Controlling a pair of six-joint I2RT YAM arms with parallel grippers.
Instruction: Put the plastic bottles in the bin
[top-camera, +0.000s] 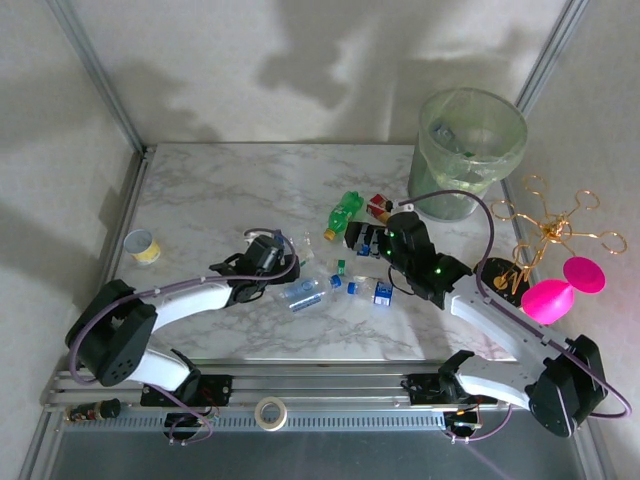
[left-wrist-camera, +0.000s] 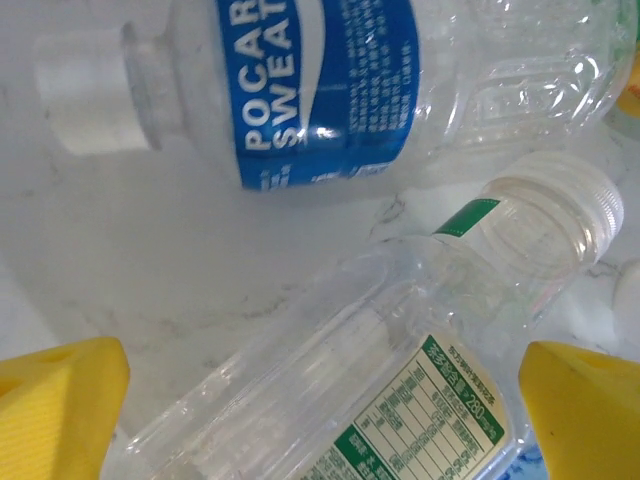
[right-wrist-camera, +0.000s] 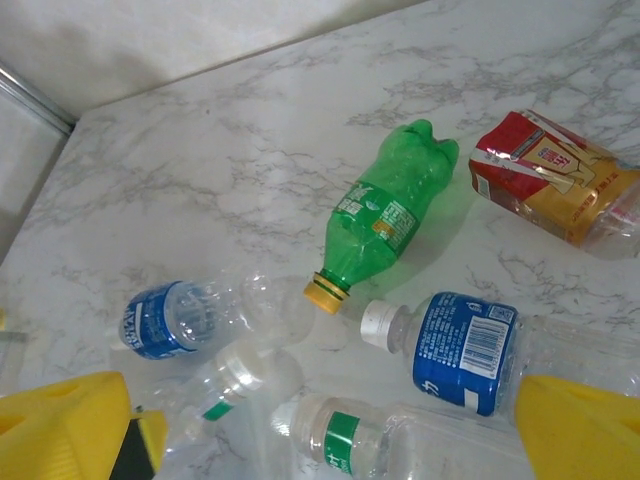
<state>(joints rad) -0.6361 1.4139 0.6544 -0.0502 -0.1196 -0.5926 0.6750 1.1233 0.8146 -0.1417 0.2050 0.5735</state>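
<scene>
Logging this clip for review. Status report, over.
Left claw open, astride green-label bottle. Right claw open above loose bottles. Bin far right, gold wire stand beside it.

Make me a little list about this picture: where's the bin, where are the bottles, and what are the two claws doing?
bin: far right, green bag inside
bottles: lying scattered in the middle of the table
green bottle: on its side, at the bin end of the pile
left claw: open, a clear bottle lying between its fingers
right claw: open, above the bottles, holding nothing
also there: small cup at the left, tape roll at the near edge
</scene>
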